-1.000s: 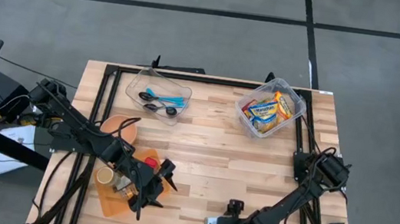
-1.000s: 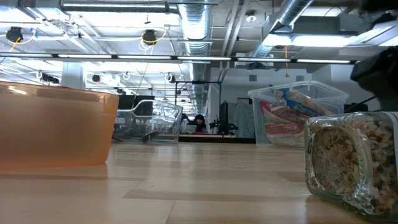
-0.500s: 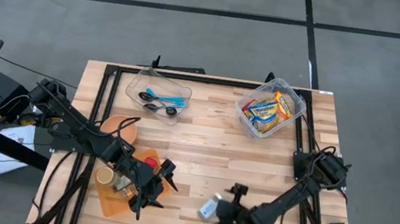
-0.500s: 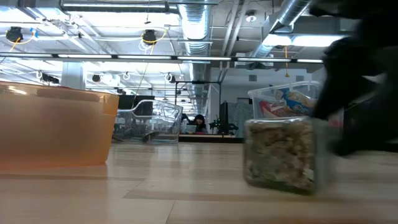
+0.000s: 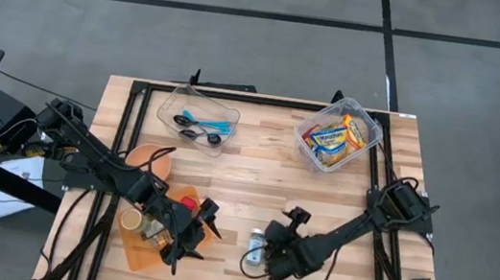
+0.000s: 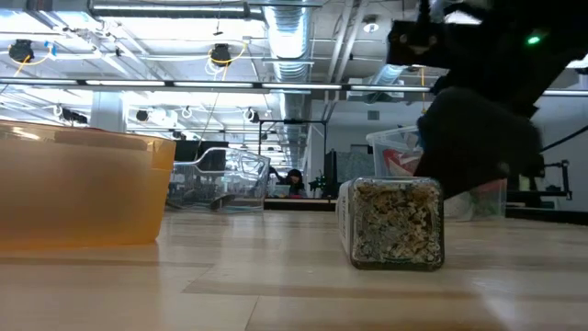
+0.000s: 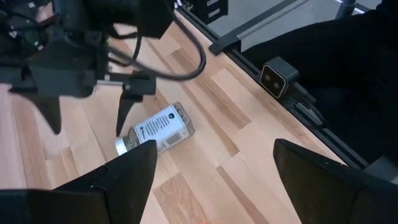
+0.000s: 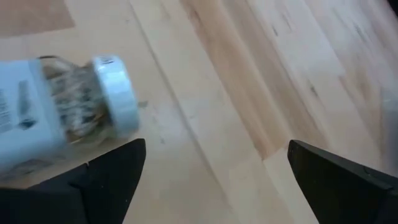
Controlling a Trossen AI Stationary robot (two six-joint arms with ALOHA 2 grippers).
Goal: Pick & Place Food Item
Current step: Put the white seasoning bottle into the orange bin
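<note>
The jar of food (image 5: 255,252) lies on its side on the bare wood near the front of the table, not yet gripped, with the left gripper (image 5: 202,235) spread empty by the orange tray (image 5: 140,251) and the right gripper (image 5: 266,256) spread wide just beside the jar, so pick and placing remain

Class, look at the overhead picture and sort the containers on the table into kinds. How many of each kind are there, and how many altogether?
Clear plastic bins: 2, the utensil bin and the snack bin
Orange bowls: 1, the orange bowl
Jars lying on their side: 1, the jar
Total: 4, not counting the orange tray and the things on it
</note>
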